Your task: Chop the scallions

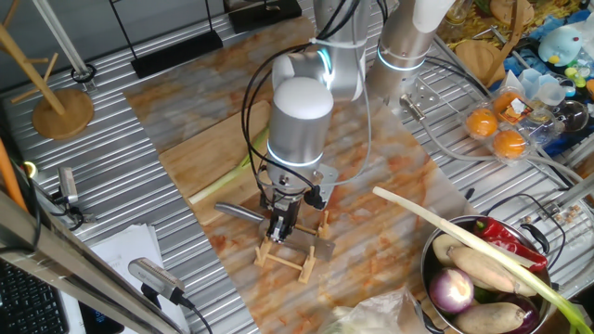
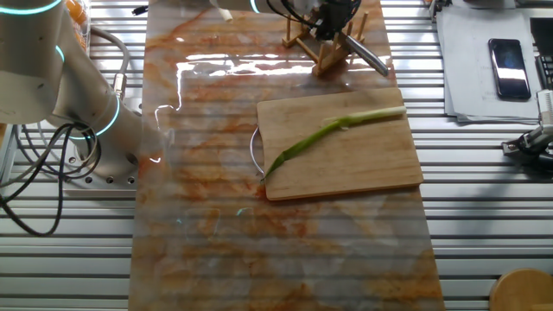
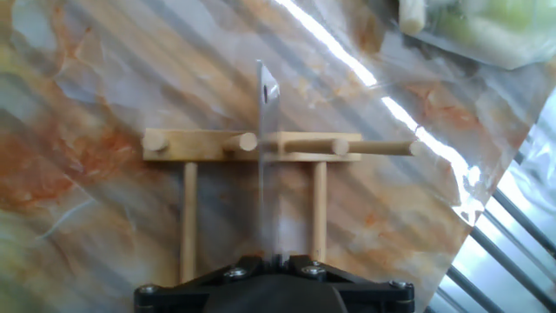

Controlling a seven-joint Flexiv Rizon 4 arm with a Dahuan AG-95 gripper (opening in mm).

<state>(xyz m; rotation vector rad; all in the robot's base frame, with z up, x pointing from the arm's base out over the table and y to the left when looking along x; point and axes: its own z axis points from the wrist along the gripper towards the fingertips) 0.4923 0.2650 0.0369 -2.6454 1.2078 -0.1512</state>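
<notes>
The scallion (image 2: pixel 333 130) is one slim stalk lying whole and diagonal on the wooden cutting board (image 2: pixel 346 164). In one fixed view only a short green piece (image 1: pixel 227 176) shows left of the arm. My gripper (image 1: pixel 281 227) is over the wooden knife rack (image 1: pixel 292 252), well away from the board. The hand view shows the knife blade (image 3: pixel 262 165) edge-on in the rack (image 3: pixel 200 142), running back between my fingers. My gripper (image 3: pixel 271 259) looks shut on the knife. The grey knife handle (image 1: pixel 237 212) sticks out to the left.
A long thick pale leek (image 1: pixel 464 237) lies across a metal bowl (image 1: pixel 436 252) of vegetables at the right. Oranges in a clear box (image 1: pixel 497 125) sit at the back right. A phone (image 2: pixel 507 58) lies on paper. Cables run by the arm base.
</notes>
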